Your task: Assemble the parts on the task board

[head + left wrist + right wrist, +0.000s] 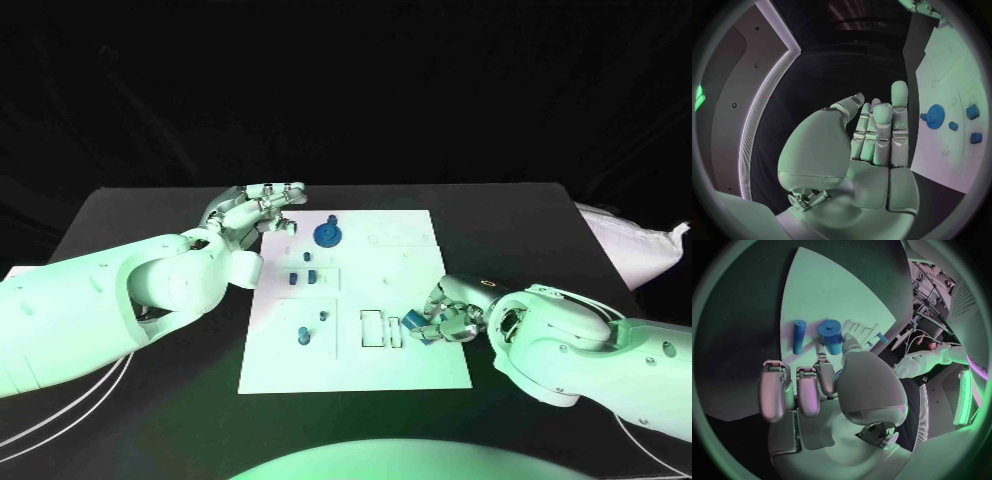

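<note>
Fingers (437, 322) of the right hand (450, 318) curl around a small blue part (421, 326) at the white board's (418, 365) right edge. Left hand (263, 208) hovers with fingers partly bent and close together, holding nothing, beside the blue gear (329, 235) on the board.

From my seat the task board (411, 372) reads as a plain white plate on the black table (519, 220), and the parts on it are all blue: a blue gear (329, 235), small blue blocks (306, 273), and a blue cylinder (831, 336) beside a thinner blue rod (798, 336). Both arms I'm driving are white, and the left hand (268, 205) and right hand (444, 318) are silver.
</note>
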Robot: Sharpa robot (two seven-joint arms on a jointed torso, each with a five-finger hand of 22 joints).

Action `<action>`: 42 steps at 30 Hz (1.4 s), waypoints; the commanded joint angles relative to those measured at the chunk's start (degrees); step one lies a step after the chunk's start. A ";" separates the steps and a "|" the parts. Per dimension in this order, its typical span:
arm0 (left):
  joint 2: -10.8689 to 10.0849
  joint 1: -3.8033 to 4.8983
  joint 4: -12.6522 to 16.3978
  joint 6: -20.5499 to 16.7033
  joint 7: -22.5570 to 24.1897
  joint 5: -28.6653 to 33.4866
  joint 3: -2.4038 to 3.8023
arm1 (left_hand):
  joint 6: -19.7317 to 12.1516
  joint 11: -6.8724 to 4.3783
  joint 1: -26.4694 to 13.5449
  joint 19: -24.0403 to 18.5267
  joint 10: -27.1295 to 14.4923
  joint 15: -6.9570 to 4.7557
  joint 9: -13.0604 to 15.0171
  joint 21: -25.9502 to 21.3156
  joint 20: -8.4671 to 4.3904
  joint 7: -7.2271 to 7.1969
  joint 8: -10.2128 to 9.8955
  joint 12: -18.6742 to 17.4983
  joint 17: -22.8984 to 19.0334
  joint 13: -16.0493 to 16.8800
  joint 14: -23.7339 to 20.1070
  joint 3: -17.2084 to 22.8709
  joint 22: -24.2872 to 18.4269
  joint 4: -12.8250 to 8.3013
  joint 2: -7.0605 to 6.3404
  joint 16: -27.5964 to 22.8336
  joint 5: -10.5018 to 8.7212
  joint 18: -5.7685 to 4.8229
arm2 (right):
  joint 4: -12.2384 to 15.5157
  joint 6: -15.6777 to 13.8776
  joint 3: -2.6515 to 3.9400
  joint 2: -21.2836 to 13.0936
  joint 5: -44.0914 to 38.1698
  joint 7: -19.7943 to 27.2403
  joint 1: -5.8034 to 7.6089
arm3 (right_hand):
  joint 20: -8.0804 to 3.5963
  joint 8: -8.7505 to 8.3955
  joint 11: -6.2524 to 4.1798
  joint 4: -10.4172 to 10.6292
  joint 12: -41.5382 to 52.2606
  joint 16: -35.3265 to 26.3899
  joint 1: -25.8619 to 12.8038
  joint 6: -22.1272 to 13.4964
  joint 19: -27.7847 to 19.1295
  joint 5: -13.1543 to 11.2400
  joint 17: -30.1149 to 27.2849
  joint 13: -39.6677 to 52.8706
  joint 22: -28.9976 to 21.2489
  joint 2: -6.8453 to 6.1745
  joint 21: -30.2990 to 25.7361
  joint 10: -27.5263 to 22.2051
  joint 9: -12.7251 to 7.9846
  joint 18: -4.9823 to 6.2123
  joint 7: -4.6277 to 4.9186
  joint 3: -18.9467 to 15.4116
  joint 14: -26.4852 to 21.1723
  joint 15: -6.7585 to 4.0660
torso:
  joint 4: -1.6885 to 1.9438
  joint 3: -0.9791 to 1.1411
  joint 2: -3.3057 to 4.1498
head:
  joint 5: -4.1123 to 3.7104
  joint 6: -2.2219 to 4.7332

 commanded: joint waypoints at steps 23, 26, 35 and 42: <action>0.10 -0.17 0.20 1.21 0.21 -0.23 0.03 | -0.56 -0.07 0.52 -0.39 -0.61 0.12 -0.04 -0.44 -0.02 -0.01 0.33 0.44 -0.12 -0.05 -0.38 0.04 -0.19 -0.29 0.22 0.08 0.24 0.57 | 2.73 -12.03 0.47 0.36 4.27 1.38 -0.44 | -0.86 2.35 -1.64 0.91 1.51 0.65 2.76 4.48 1.12 7.00 9.01 3.73 1.16 6.13 1.08 1.75 2.37 -0.81 -2.11 -0.19 4.81 -1.18 | 0.05 -0.06 -0.08 | 0.05 -0.03; 0.15 -0.21 0.25 1.23 0.21 -0.23 0.03 | -0.56 -0.07 0.52 -0.39 -0.61 0.12 -0.04 -0.44 -0.02 -0.01 0.33 0.44 -0.12 -0.05 -0.38 0.04 -0.19 -0.29 0.22 0.08 0.24 0.57 | 2.96 -11.40 0.53 0.98 5.98 1.44 -0.31 | -0.92 2.29 -1.67 1.34 1.46 0.65 2.28 4.53 1.13 7.46 9.01 3.78 1.15 6.12 1.07 1.79 2.53 -0.81 -2.13 -0.53 4.82 -1.22 | 0.05 -0.06 -0.03 | 0.07 -0.04; 0.22 -0.25 0.40 1.21 0.20 -0.23 0.03 | -0.56 -0.07 0.52 -0.39 -0.61 0.12 -0.04 -0.44 -0.02 -0.01 0.33 0.44 -0.12 -0.05 -0.38 0.04 -0.19 -0.29 0.22 0.08 0.24 0.57 | 1.87 -5.02 0.57 4.74 9.11 0.38 -0.22 | -1.01 2.36 -1.77 1.78 1.11 0.63 0.22 5.01 1.13 7.10 9.00 3.77 1.18 6.50 1.07 1.82 3.13 -0.82 -2.29 -1.81 4.81 -1.30 | 0.06 -0.13 0.02 | 0.42 -0.13; 0.18 -0.25 0.51 1.15 0.21 -0.23 0.03 | -0.57 -0.06 0.53 -0.43 -0.71 0.12 -0.03 -0.54 -0.01 -0.01 0.38 0.52 -0.16 -0.05 -0.42 0.04 -0.25 -0.31 0.26 0.09 0.25 0.59 | 0.73 -2.48 0.56 6.23 8.66 -0.59 -0.27 | -1.10 2.48 -1.92 1.78 0.79 0.65 -0.66 5.29 1.14 6.53 9.07 3.64 1.19 6.84 1.07 1.81 3.54 -0.82 -2.45 -2.37 4.82 -1.42 | -0.02 -0.10 -0.01 | 0.74 -0.29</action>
